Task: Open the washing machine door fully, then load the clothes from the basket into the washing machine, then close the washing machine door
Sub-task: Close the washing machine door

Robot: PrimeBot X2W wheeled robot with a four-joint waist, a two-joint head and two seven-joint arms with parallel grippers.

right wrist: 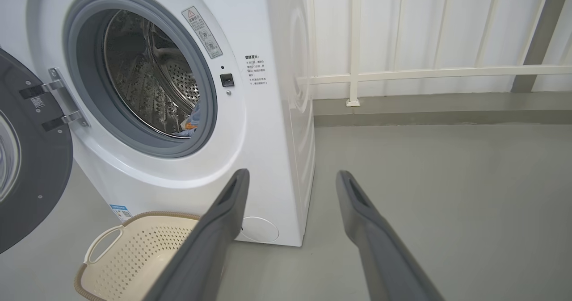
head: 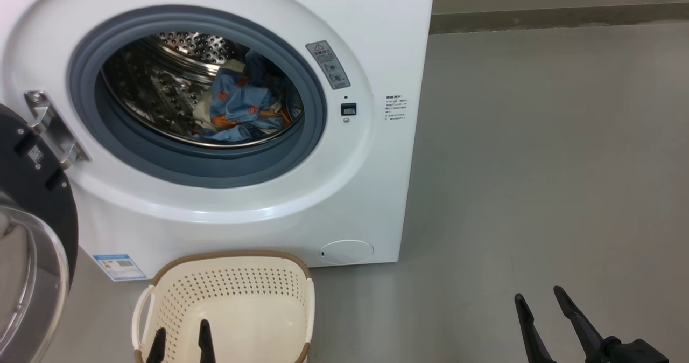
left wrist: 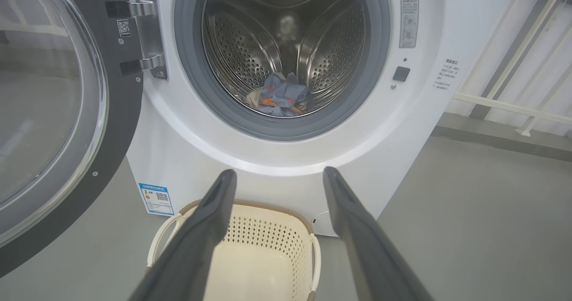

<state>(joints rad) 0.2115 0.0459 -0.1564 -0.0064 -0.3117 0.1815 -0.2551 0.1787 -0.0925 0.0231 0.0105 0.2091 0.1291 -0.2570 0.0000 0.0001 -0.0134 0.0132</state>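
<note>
The white washing machine (head: pixel 355 180) stands with its black round door (head: pixel 32 217) swung wide open to the left on its hinge. The light blue printed clothes (head: pixel 242 107) lie inside the steel drum, also seen as clothes (left wrist: pixel 282 99) at the drum's bottom. The cream basket (head: pixel 226 304) sits on the floor in front of the machine, nothing visible in it. My left gripper (head: pixel 180 339) hangs open over the basket, fingers apart with nothing between them. My right gripper (head: pixel 541 298) is open above bare floor at the lower right.
Grey floor (head: pixel 538 163) stretches to the right of the machine. A white railing (right wrist: pixel 402 73) and wall run behind it. The open door (left wrist: pixel 49 113) takes up the space left of the basket (left wrist: pixel 268 256).
</note>
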